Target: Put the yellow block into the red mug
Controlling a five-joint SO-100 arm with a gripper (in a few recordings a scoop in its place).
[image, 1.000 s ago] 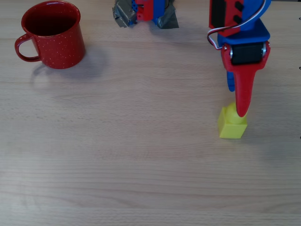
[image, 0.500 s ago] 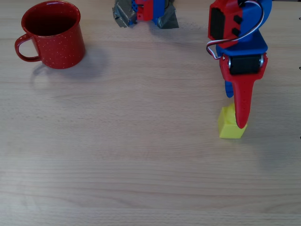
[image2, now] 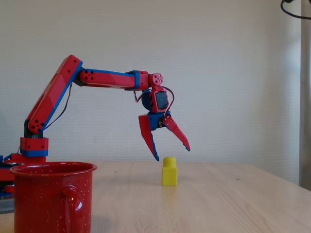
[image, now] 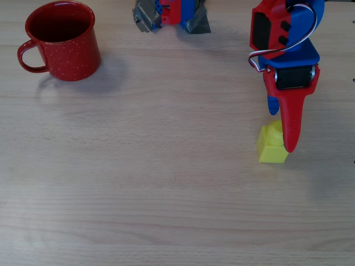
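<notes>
The yellow block (image: 270, 147) stands upright on the wooden table, right of centre in the overhead view, its stud on top. My gripper (image: 280, 128) hangs over it, the red finger's tip overlapping the block's right edge. The fixed view shows the gripper (image2: 172, 154) open just above the block (image2: 169, 174), one fingertip on each side and apart from it. The red mug (image: 64, 41) sits at the far left corner, handle pointing left, with nothing visible inside. In the fixed view the mug (image2: 48, 199) is in the near left foreground.
The arm's base (image: 172, 14), with grey tape around it, is fixed at the top edge of the table. Bare wood (image: 166, 138) stretches between the block and the mug.
The gripper has shifted slightly right and toward the table's front, so its red fingertip now lies at the block's right edge. Block and mug have not moved.
</notes>
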